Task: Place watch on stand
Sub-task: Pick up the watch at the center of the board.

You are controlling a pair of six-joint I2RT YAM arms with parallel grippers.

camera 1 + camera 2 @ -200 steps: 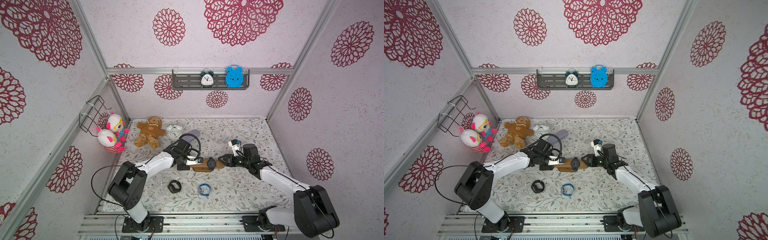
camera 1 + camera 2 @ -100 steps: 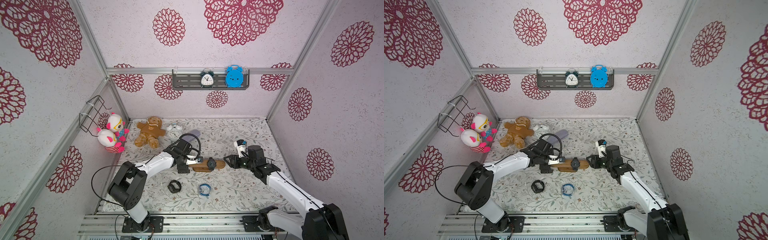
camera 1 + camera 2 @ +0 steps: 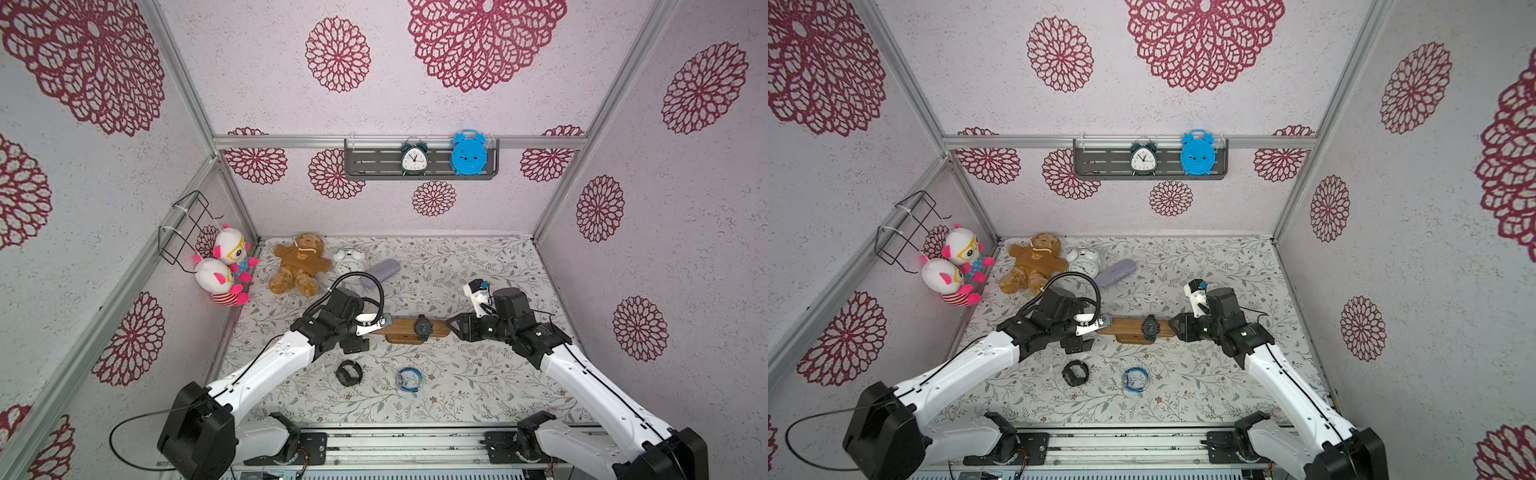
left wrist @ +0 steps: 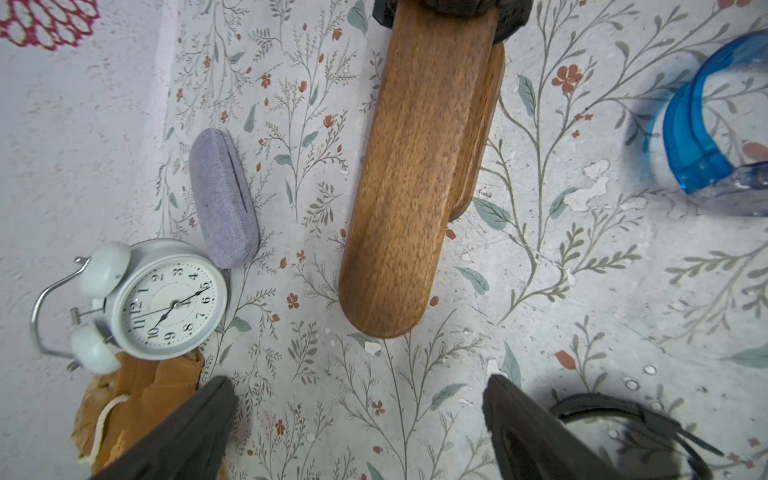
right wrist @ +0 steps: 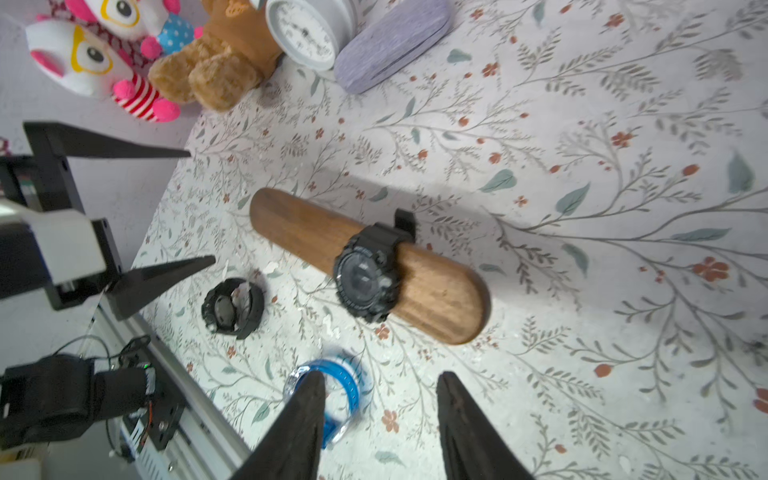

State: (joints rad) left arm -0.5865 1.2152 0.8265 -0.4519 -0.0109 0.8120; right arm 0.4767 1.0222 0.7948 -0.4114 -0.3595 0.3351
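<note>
Since a second ago, the right gripper (image 3: 451, 326) is backing away from the stand (image 3: 395, 329), and the left gripper (image 4: 359, 380) is spreading fully open, gripping nothing, just short of the bar's left end. The right jaws are standing part-open and empty. The watch (image 3: 423, 327) is sitting strapped around the bar at frame centre, face pointing up. In both top views the bar's long axis is running left to right between the grippers; the right gripper is lying nearer the watch.

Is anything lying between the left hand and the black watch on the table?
Nothing visible does. The open left hand is off the end of the stand, and the black watch lies on bare table close beside it.
</note>
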